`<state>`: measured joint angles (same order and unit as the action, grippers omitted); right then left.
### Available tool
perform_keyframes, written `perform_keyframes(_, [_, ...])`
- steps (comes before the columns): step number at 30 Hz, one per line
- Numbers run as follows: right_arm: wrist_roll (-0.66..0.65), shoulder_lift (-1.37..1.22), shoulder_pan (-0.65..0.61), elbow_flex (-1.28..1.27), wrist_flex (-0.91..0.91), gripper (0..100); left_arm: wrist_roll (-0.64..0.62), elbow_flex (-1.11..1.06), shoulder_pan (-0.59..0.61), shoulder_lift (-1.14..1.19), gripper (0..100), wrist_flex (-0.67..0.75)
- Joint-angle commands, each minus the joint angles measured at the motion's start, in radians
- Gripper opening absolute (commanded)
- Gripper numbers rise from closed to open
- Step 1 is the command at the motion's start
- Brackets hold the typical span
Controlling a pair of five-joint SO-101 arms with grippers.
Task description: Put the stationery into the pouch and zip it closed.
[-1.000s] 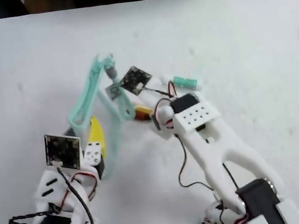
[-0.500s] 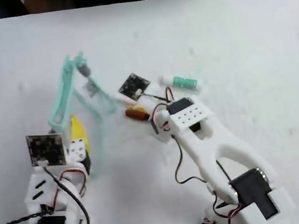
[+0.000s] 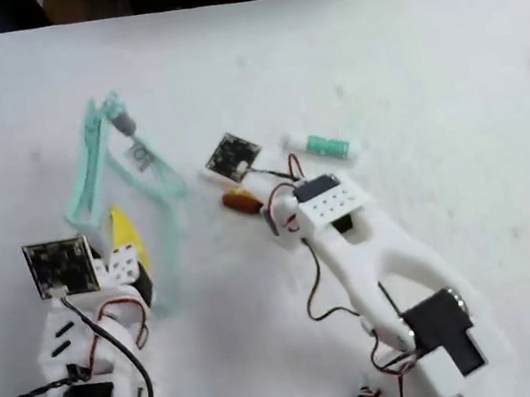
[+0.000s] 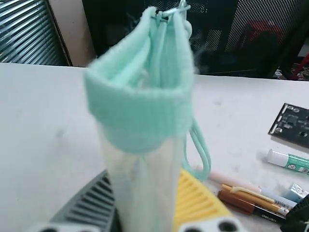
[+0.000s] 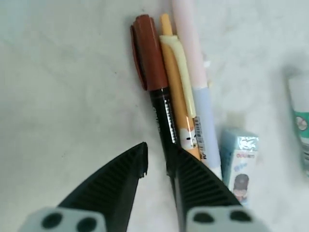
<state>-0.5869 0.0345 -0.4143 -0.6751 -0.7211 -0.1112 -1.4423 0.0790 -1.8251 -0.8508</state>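
Right tool (image 5: pixel 159 155): jaws a little apart and empty, low over the brown marker (image 5: pixel 147 67). The barrel runs under one jaw, not through the gap.
Left tool (image 4: pixel 145 205): clamped on the pouch (image 4: pixel 140 111), holding it upright.
Step tip: looks like the marker grab. I'd nudge sideways so the barrel sits between the jaws, then pinch mid-barrel, since the orange pen (image 5: pixel 176 92) is touching it and could get dragged along.
Pouch look: mint band on top, see-through body, loop strap, zipper pull at the tip. From above the mouth seems to gape.
Pouch spot: toward the tabletop (image 3: pixel 444 62) left edge, apart from the pens.
Other bits: pink pen (image 5: pixel 193 53), eraser (image 5: pixel 239 159) and glue stick (image 3: pixel 325 146), around mid-tabletop.
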Motion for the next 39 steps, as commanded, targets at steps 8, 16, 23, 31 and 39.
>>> perform_keyframes(8, [-0.012, -0.091, 0.015, 0.086, -0.004, 6.6, -0.008, 0.035, 0.012, -0.004, 2, 0.031])
perform_keyframes(16, [-0.106, -0.101, -0.05, 0.086, -0.045, 6.7, -0.008, 0.037, 0.01, -0.004, 2, 0.031])
perform_keyframes(23, [-0.106, -0.107, -0.048, 0.101, -0.045, 6.2, -0.008, 0.037, 0.01, -0.004, 2, 0.031])
perform_keyframes(31, [-0.106, -0.107, -0.042, 0.098, -0.047, 1.5, -0.008, 0.035, 0.01, -0.004, 2, 0.044])
perform_keyframes(39, [-0.009, -0.093, 0.025, 0.074, -0.039, 1.7, -0.008, 0.063, -0.012, -0.004, 2, 0.064])
